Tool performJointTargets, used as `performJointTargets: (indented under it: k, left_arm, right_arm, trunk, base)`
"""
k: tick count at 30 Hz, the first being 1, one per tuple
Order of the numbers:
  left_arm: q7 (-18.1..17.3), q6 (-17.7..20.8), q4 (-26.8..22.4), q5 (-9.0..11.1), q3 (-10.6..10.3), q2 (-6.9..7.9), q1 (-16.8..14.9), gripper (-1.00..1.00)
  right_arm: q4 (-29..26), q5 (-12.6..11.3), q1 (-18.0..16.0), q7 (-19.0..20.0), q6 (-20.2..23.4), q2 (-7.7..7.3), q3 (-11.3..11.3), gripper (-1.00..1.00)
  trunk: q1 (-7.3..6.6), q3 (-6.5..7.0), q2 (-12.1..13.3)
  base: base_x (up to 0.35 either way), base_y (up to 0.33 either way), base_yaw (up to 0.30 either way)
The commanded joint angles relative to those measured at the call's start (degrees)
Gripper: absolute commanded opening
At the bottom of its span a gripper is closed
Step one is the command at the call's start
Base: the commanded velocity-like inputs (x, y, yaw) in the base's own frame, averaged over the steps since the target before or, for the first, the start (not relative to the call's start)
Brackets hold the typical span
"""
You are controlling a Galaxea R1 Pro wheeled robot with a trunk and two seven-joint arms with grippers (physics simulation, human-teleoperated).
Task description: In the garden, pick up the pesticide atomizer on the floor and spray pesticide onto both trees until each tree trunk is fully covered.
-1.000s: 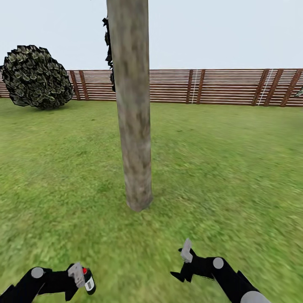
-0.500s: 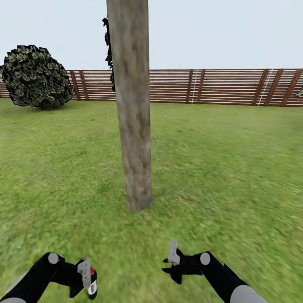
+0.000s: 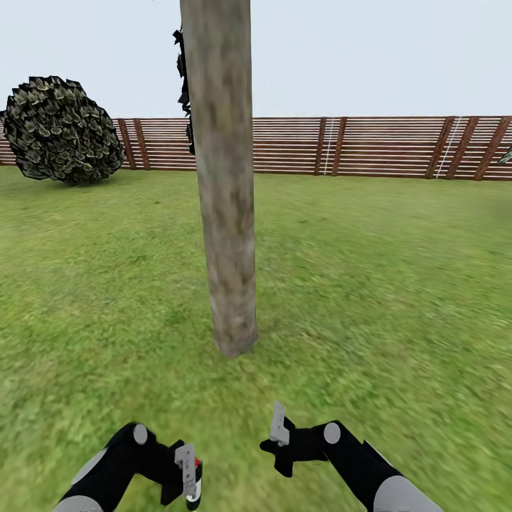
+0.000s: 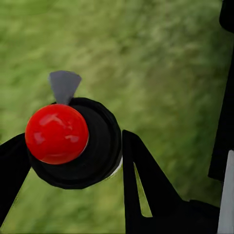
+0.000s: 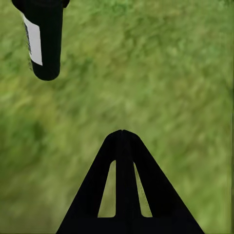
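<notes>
Holding atomizer (image 3: 192,478) in left gripper (image 3: 186,475), pinched; right gripper (image 3: 279,425) pressed together, empty. Trunk (image 3: 226,213) bare; spraying not begun.

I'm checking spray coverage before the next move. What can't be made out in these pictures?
- Trunk: head view's top edge cuts it off; its far side is hidden, and no white specks can be made out on the blurry bark.
- Atomizer: head view, mostly hidden by the left gripper; its label is too small to read in the right wrist view.
- Second tree: cannot be told.
</notes>
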Motion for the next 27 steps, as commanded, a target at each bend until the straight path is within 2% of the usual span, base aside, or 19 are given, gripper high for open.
performJointTargets:
  k: [1,5,8,11,14,16,19,27]
  left_arm:
    - [-0.19,-0.32,-0.06,-0.37,0.21,-0.17,-0.15,-1.0]
    - [-0.14,-0.33,-0.08,-0.41,0.21,-1.1,-0.36,-1.0]
    - [-0.08,-0.35,-0.98,-0.45,0.21,-1.65,-0.39,-1.0]
    - [-0.07,-0.41,-2.79,-0.39,0.22,-1.78,-0.39,-1.0]
    - [-0.05,-0.46,-3.22,-0.37,0.28,-1.84,-0.39,-1.0]
    - [0.53,-0.58,-3.3,-0.31,0.29,-1.88,-0.38,-1.0]
    - [1.31,-0.85,-3.31,-0.22,0.3,-1.99,-0.34,-1.0]
    - [1.05,-1.61,-3.3,-0.19,0.18,-2.19,-0.23,-1.0]
  right_arm:
    - [-0.07,1.14,-0.11,0.02,-0.34,0.2,-0.04,-1.0]
    - [-0.05,3.78,-0.24,0.03,-0.32,2.27,-0.03,-1.0]
    - [-0.09,4.52,-0.25,0.04,-0.32,4.05,-0.03,-1.0]
    - [-0.1,4.65,-0.71,0.04,-0.26,5.1,-0.05,-1.0]
    - [-0.1,4.64,-1.03,0.23,-0.25,5.35,-0.06,-1.0]
    - [-0.28,4.69,-1.17,3.56,-0.24,5.4,-0.1,-1.0]
    - [-0.77,4.71,-1.63,5.77,-0.19,5.41,-0.11,-1.0]
    - [-1.06,4.72,-1.99,6.56,-0.22,5.41,-0.2,-1.0]
  trunk:
    - [-0.01,-0.05,-0.02]
    - [-0.01,-0.05,-0.02]
    - [-0.01,-0.05,-0.02]
    - [-0.01,-0.05,-0.02]
    - [-0.01,-0.05,-0.02]
    - [-0.01,-0.05,-0.02]
    - [-0.01,-0.05,-0.02]
    - [-0.01,-0.05,-0.02]
  base:
    - [0.0,0.0,0.0]
    - [0.0,0.0,0.0]
    - [0.0,0.0,0.0]
    - [0.0,0.0,0.0]
    - [0.0,0.0,0.0]
    - [0.0,0.0,0.0]
    - [0.0,0.0,0.0]
    - [0.0,0.0,0.0]
